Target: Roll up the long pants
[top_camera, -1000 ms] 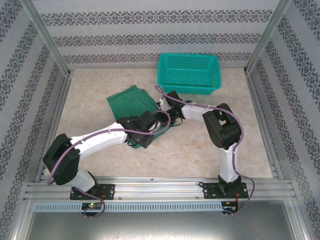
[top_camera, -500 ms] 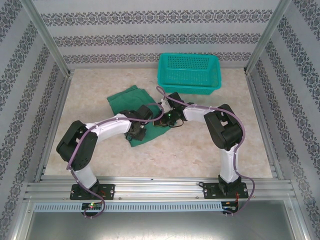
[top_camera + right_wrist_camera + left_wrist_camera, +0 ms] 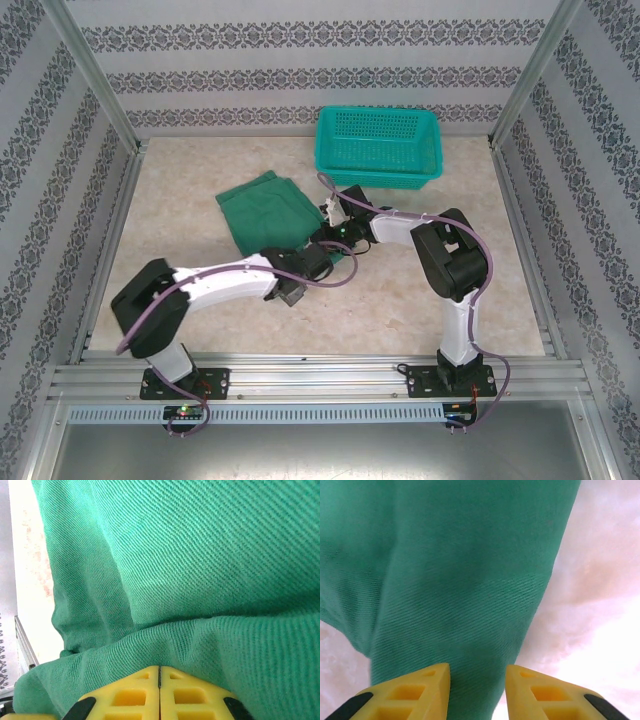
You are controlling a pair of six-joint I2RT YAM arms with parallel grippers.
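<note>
The long pants [image 3: 262, 212] lie left of the table's [image 3: 400, 300] centre, toward its far edge. The left hand [image 3: 477, 675] stands parted over the cloth, and the right hand [image 3: 159, 670] is clenched against a fold. So loosely pinned, the soft fabric could slip and unfold. The table is pale and marbled, with patterned walls around it and a teal mesh basket [image 3: 380, 145] at the far edge.

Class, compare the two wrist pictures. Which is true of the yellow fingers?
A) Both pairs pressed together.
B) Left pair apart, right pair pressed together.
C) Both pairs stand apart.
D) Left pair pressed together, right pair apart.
B: the left tool shows a gap with the long pants seen through it, while the right tool has its tips meeting at the fabric.
</note>
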